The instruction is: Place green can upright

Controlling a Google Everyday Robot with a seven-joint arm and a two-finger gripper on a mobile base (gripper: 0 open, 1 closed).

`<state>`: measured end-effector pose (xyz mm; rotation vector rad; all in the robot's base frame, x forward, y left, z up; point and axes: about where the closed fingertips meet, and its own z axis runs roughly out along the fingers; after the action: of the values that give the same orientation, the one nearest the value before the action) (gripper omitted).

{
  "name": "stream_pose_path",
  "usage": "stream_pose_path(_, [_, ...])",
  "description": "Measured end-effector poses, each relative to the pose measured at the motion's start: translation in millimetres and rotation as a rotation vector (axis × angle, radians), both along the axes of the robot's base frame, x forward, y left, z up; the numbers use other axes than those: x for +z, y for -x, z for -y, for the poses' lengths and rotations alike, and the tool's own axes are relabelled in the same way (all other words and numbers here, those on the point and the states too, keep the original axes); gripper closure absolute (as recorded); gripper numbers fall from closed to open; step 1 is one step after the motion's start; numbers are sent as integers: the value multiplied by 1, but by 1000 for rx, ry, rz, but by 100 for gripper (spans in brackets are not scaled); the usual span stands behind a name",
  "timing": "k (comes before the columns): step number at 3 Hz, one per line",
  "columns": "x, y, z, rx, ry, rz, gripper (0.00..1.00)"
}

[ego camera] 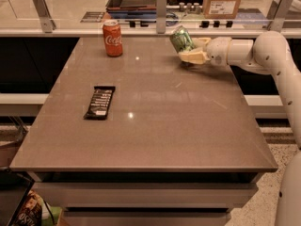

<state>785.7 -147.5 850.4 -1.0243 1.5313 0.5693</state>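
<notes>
The green can [181, 39] is at the far right of the brown table [155, 126], tilted with its top leaning left. My gripper [192, 50] reaches in from the right on a white arm [256, 51] and is shut on the can, holding it near the table's back edge, just above the surface. The cream fingers [193, 57] grip the can's lower part.
A red Coca-Cola can [112, 37] stands upright at the far left of the table. A dark chocolate bar [99, 102] lies on the left middle. Behind the table runs a counter with a glass rail [141, 31], a tray and a cardboard box [225, 0].
</notes>
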Motion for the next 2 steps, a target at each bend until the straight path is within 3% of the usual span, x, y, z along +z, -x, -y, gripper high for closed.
stream_pose_path(2, [1,0,0,0,0,0,100])
